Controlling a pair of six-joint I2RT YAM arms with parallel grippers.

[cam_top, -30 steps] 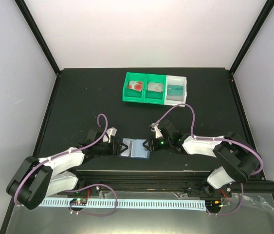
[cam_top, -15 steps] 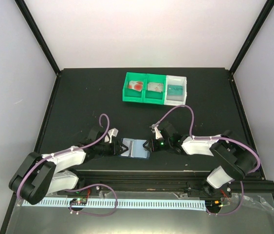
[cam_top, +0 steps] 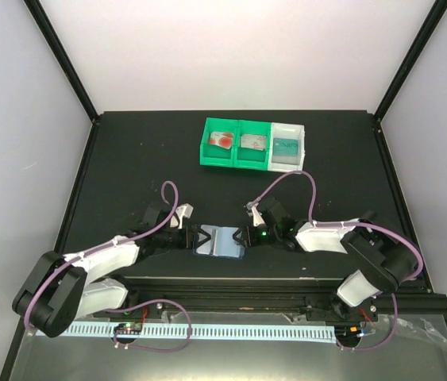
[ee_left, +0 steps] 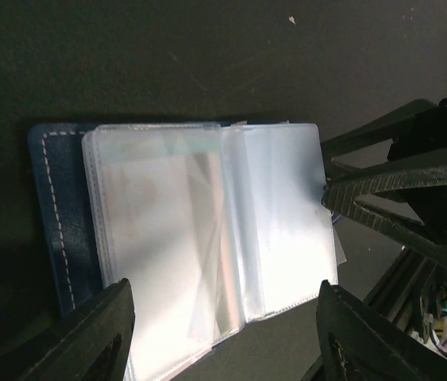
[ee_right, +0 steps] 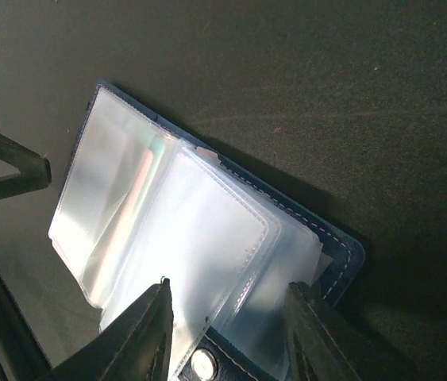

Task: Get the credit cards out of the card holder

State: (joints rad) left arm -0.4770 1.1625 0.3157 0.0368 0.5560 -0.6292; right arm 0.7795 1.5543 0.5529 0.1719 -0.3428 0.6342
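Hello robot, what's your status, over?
Left end effector open, right end effector open, both at card holder. Holder lies unfolded. Three credit cards sit in trays. Nothing blocking.

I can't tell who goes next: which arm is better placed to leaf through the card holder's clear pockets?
Probably the left hand: it is open over the left pages of the card holder, fingers wide apart. The right hand sits at the opposite edge by the snap, seemingly steadying it.

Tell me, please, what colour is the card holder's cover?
Navy blue, pale stitching; the card holder shows best in left wrist view.
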